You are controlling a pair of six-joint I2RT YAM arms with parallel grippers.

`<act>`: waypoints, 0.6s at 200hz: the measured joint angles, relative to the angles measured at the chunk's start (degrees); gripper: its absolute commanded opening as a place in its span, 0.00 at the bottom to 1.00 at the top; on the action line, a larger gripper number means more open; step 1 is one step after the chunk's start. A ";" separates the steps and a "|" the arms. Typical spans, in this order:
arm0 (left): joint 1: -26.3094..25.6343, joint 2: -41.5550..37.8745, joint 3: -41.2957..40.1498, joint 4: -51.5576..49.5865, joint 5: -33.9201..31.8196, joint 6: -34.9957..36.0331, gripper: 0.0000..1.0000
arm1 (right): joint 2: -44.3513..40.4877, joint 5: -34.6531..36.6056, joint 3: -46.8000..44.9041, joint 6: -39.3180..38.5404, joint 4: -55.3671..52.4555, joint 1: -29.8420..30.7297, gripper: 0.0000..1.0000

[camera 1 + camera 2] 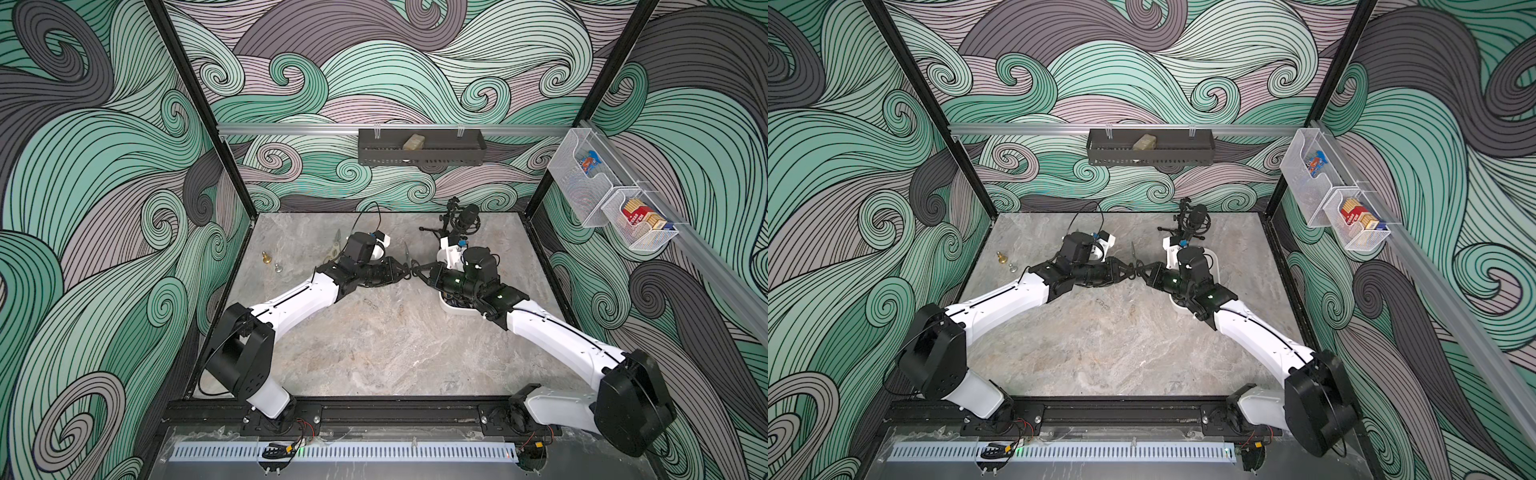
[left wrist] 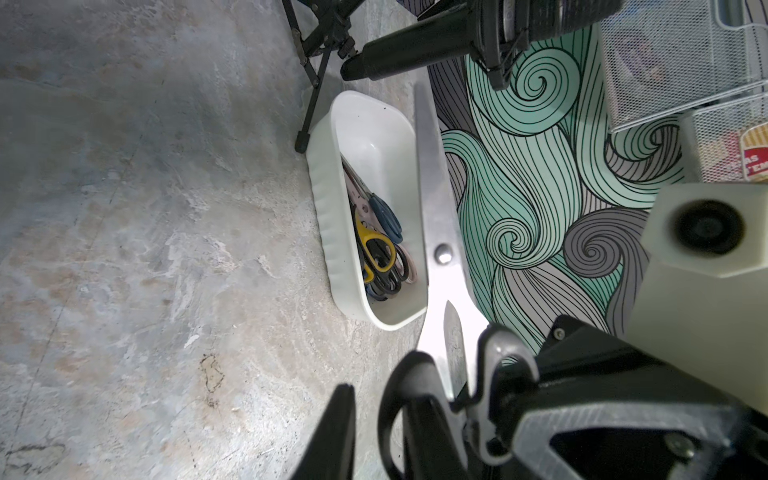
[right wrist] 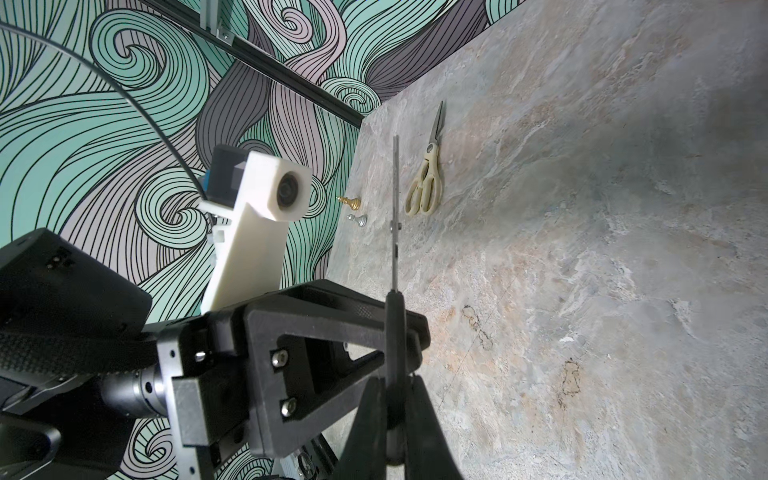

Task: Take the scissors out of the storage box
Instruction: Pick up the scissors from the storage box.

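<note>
- The black-handled scissors [image 2: 436, 208] are out of the storage box [image 2: 328, 232] and held in the air over the middle of the table [image 1: 374, 353]. Their blades are closed and, in both top views, point toward the back wall.
- The right tool [image 3: 395, 395] is clenched on the black handle, one finger on each side.
- The left tool [image 2: 382, 415] meets it tip to tip. Its fingers [image 2: 336, 432] straddle one handle loop, with a gap beside the outer finger (I cannot tell whether it grips).
- The storage box sits on the robot's right side of the table, partly beneath the right arm.
- More scissors lie bunched at one end of the box, with yellow-black handles [image 2: 374, 245], blue handles [image 2: 386, 216], black ones and pink ones.
- The cream scissors [image 3: 424, 187] lie flat on the far left of the table, well apart from the box.
- A gold chess piece [image 3: 349, 202] and a silver chess piece [image 3: 358, 219] lie near the cream pair.
- A microphone on a tripod [image 1: 467, 216] stands just behind the box.
</note>
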 measured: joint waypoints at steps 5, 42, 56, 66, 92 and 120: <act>0.00 0.07 0.13 0.02 0.02 0.00 0.12 | 0.00 0.02 -0.17 0.11 0.26 -0.02 0.00; -0.09 0.15 0.13 -0.04 -0.24 -0.39 0.00 | 0.07 -0.09 -0.68 0.24 1.53 0.00 0.00; -0.09 0.17 0.13 -0.04 -0.26 -0.42 0.00 | 0.17 -0.09 -0.96 0.31 2.19 0.00 0.21; -0.09 0.20 0.13 -0.04 -0.24 -0.42 0.00 | 0.26 -0.22 -1.25 0.39 2.58 0.00 0.52; -0.26 0.20 0.13 0.02 -0.04 -0.44 0.00 | 0.94 -0.22 -1.44 0.33 2.75 0.00 0.99; 0.35 0.68 0.13 0.09 0.28 -0.35 0.00 | 1.09 -0.48 -1.70 0.00 3.06 -0.76 1.00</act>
